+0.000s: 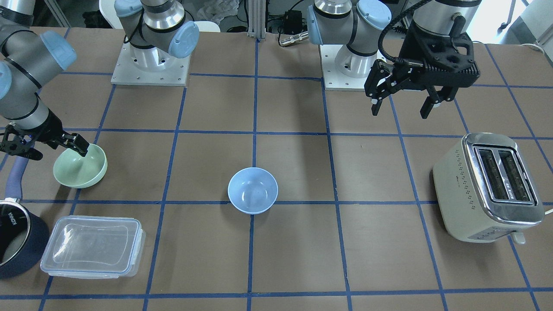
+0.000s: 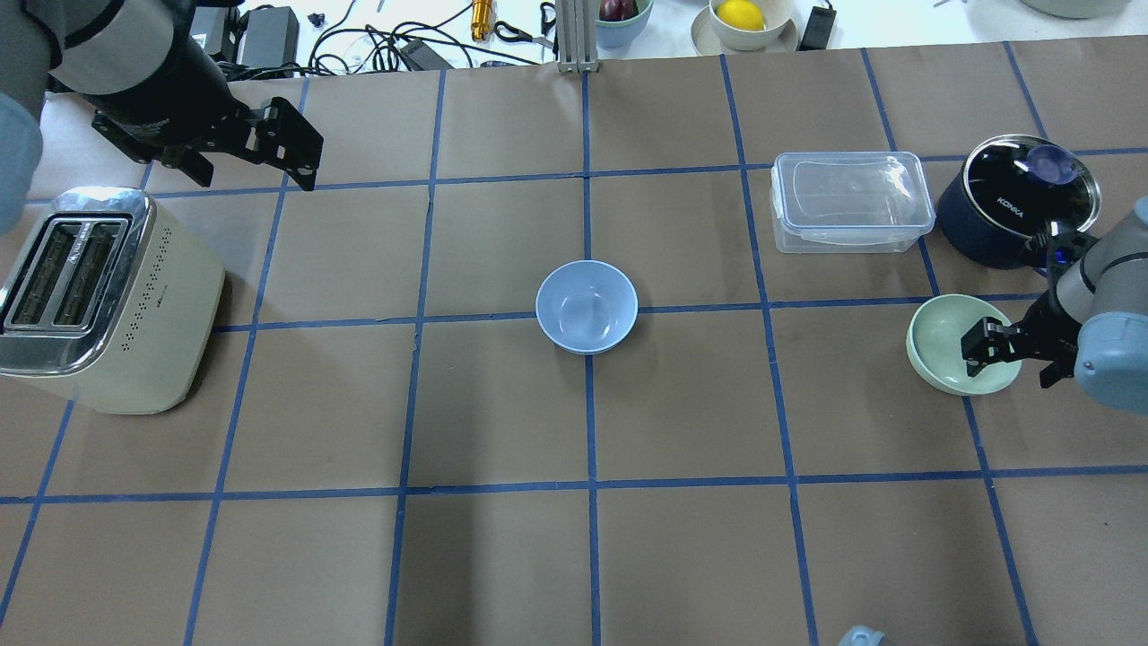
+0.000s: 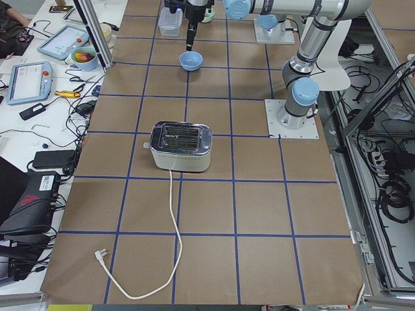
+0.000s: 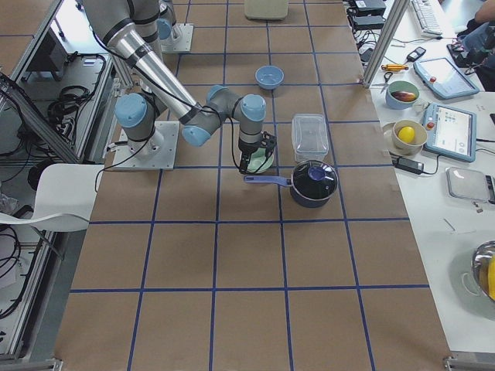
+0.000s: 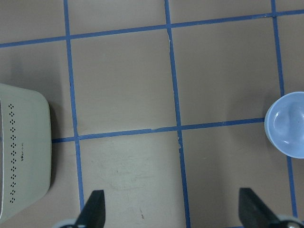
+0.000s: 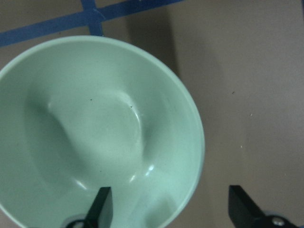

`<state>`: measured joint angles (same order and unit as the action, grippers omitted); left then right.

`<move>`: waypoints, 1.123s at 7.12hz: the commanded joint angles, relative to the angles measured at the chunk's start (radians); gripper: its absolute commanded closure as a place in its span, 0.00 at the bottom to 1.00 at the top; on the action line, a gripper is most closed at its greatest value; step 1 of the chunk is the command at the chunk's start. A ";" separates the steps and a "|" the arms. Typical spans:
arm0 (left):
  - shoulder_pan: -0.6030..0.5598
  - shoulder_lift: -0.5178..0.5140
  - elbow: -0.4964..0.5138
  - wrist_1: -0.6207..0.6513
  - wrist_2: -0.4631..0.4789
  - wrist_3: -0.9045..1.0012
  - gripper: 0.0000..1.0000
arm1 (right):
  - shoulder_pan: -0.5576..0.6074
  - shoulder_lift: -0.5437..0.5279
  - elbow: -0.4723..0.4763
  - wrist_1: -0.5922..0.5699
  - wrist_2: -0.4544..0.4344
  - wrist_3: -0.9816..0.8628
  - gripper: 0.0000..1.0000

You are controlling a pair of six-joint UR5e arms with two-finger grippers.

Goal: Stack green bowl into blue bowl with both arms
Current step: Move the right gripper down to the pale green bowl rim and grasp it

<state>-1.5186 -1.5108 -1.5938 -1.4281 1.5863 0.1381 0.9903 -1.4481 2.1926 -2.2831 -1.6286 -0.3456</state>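
Grasping is in hand: the green bowl, at the worktop's right end, is straddled at its rim by the right gripper, jaws released; clenching, then carriage to the blue bowl, is called for; the left gripper is held released, empty.

text: KONKA | on: dark saucepan lid; toaster label: too small to read

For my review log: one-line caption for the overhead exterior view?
Right claw, open, straddles the rim of the green bowl; left claw hovers open near the toaster; blue bowl sits mid-table.
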 commanded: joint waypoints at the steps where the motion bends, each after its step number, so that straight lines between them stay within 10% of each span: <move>1: 0.000 0.000 0.000 0.000 -0.002 0.000 0.00 | -0.013 0.002 0.004 -0.030 0.016 -0.059 0.88; 8: 0.000 0.000 0.000 0.000 -0.002 0.000 0.00 | 0.129 -0.043 -0.153 0.119 0.219 0.069 1.00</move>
<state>-1.5186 -1.5109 -1.5938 -1.4281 1.5846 0.1381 1.0351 -1.4785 2.1137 -2.2535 -1.4611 -0.3452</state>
